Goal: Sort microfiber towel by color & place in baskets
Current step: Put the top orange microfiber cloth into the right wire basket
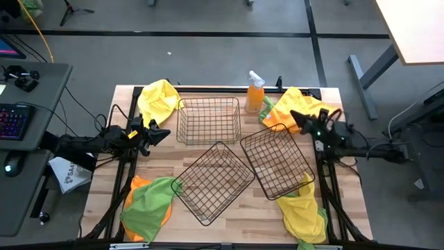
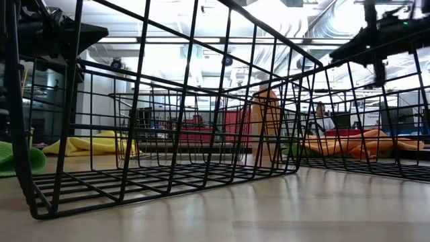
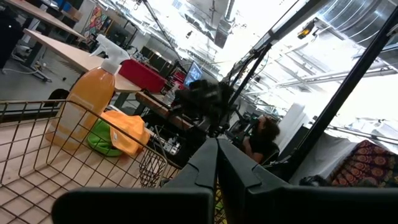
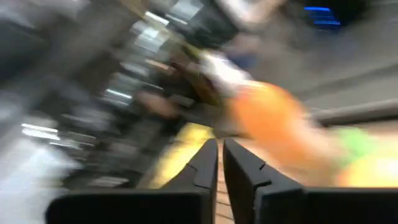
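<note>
The left hand (image 1: 161, 133) hovers with fingers pressed together, the nearest of the three baskets (image 1: 208, 119) just beside it. The right hand (image 1: 295, 118), also pressed together, hangs over an orange towel (image 1: 290, 105). No writing is readable on the orange spray bottle (image 1: 255, 92).

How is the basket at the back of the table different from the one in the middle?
The back basket sits square to the table edges; the middle basket is turned diamond-wise. The back basket stands beside the orange spray bottle; the middle basket lies near the green towel. Both are dark wire baskets, both empty.
</note>
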Robot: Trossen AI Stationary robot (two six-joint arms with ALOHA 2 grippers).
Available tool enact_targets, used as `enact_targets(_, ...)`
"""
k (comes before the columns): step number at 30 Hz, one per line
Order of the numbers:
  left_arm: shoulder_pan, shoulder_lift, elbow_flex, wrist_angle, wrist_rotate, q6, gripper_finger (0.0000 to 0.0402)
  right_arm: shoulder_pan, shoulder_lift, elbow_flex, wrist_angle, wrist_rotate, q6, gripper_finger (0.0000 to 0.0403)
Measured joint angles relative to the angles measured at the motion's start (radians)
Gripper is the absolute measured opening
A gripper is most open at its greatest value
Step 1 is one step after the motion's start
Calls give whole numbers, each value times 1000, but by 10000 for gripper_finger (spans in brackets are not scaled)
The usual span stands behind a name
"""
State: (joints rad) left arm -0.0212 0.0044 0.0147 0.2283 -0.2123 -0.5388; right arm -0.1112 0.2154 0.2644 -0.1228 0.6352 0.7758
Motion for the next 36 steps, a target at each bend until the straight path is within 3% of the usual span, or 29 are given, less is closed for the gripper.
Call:
enact_targets(3,0,0,0,0,0,0,0,-85,196,176,-297,97,-9,57)
enact_targets(6,0,0,0,0,0,0,0,-194,397,293,-425,196,-16,91)
enact_targets(8,0,0,0,0,0,0,0,-280,526,352,-445,137,0,115)
enact_targets(12,0,0,0,0,0,0,0,-452,754,445,-526,-113,132,156)
enact_targets(17,0,0,0,0,0,0,0,-630,953,529,-772,-194,383,196)
enact_targets(21,0,0,0,0,0,0,0,-702,1013,543,-908,-285,365,216)
enact_targets(26,0,0,0,0,0,0,0,-716,1002,529,-1015,-312,573,227)
enact_targets(30,0,0,0,1,0,0,0,-741,1001,474,-883,-249,627,229)
enact_targets(36,0,0,0,0,0,0,0,-776,1002,393,-731,-347,673,229)
